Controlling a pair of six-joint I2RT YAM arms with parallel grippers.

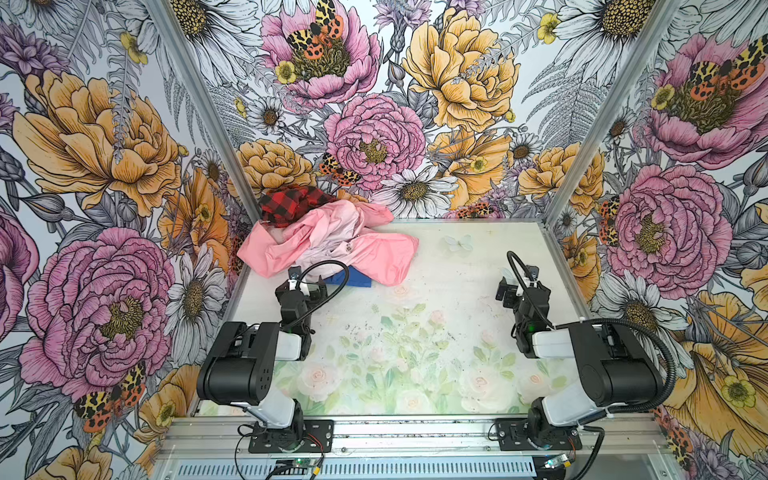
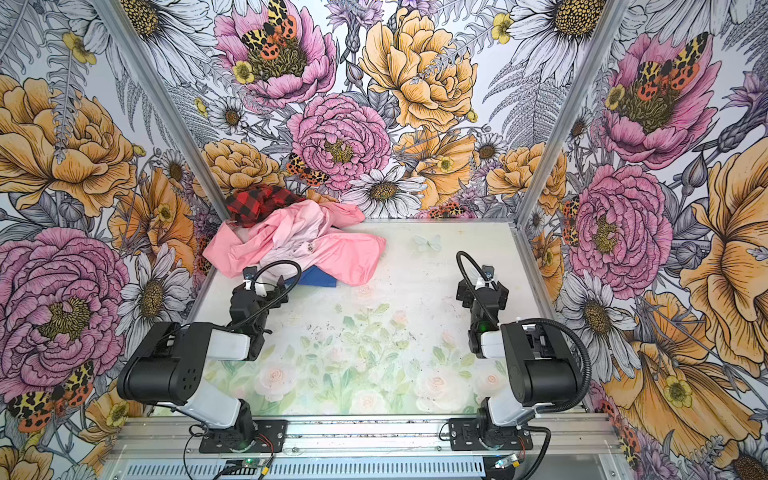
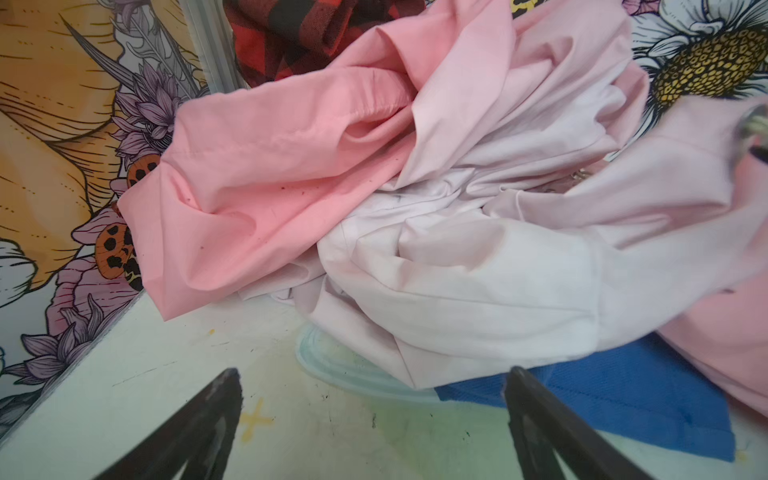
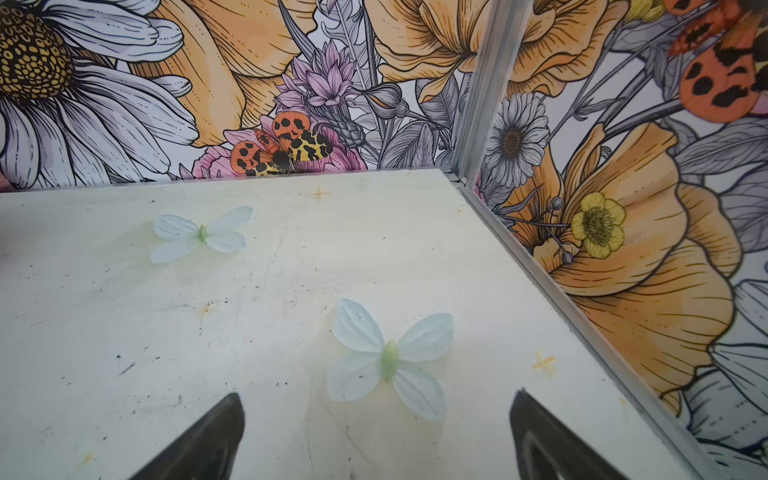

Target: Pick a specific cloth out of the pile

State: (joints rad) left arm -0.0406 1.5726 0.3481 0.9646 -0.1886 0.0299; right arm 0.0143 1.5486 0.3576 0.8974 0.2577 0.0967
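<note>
Of the cloth (image 1: 353,277), only a flat blue corner to see, poking out from under the near edge of the pile (image 1: 332,241) onto the table (image 1: 436,299), at the far left of the surface in both top views. Otherwise buried, so no telling sleeves from collar, nor the long axis of the whole garment. As for the exposed strip: laid crosswise along the pile's edge, with its free corner pointing toward the middle of the table and the right arm's side. Pinned from above by a pale pink garment (image 3: 457,282) and, further toward the middle, by a salmon one (image 1: 386,257). Plaid (image 1: 295,203) at the back of the heap, well apart from the blue.

Much the nearer of the two: the left gripper (image 1: 307,284), just short of the pile and aimed into it, with the blue just ahead and off toward the middle. In the left wrist view, fingers (image 3: 536,419) spread fully wide, with nothing between them but bare table. Not touching the strip: held clear above the table.

Well apart, across the table: the right gripper (image 4: 376,395), likewise gaping and empty, over pale butterflies (image 4: 388,357).

Probably called for next: a short shift of the left gripper forward and toward the middle, a pinch across the strip, then a pull to the near side. Likely snag: pink fabric dragged along.
</note>
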